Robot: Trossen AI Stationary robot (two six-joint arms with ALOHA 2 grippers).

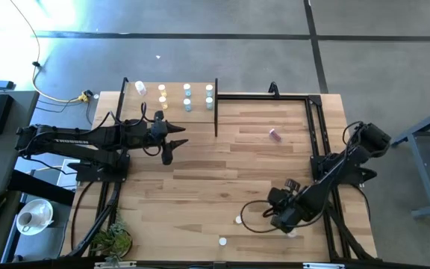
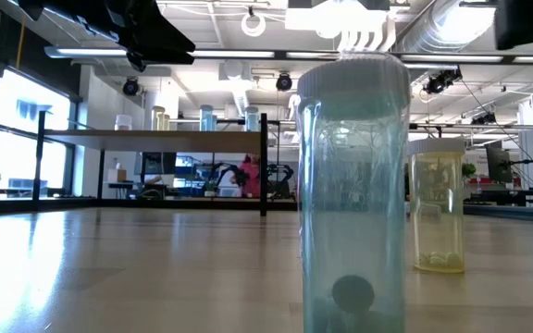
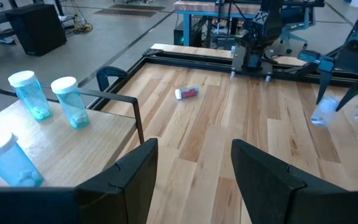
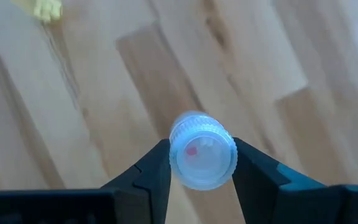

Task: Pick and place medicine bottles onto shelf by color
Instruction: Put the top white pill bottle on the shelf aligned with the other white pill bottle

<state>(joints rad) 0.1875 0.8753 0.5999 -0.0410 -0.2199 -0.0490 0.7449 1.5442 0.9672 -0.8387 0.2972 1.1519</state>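
My right gripper stands near the table's front right, shut on a small pale bottle with a white ribbed cap. Two more white-capped bottles stand on the table to its left. A pink bottle lies on its side farther back. The shelf stands at the far left with several bottles standing on it, light blue ones among them. My left gripper hovers open beside the shelf, with nothing between its fingers. My right gripper pinches the bottle just below its cap's rim between its two fingers, which come from above and point steeply down. The cap faces up toward the wrist, so the bottle stands nearly upright. Whether its bottom is on the table is hidden by the cap.
In the low view a light blue bottle stands close to the camera, with a yellow one behind it to the right. A black metal frame runs along the table's far and right sides. Bare wood lies across the table's middle.
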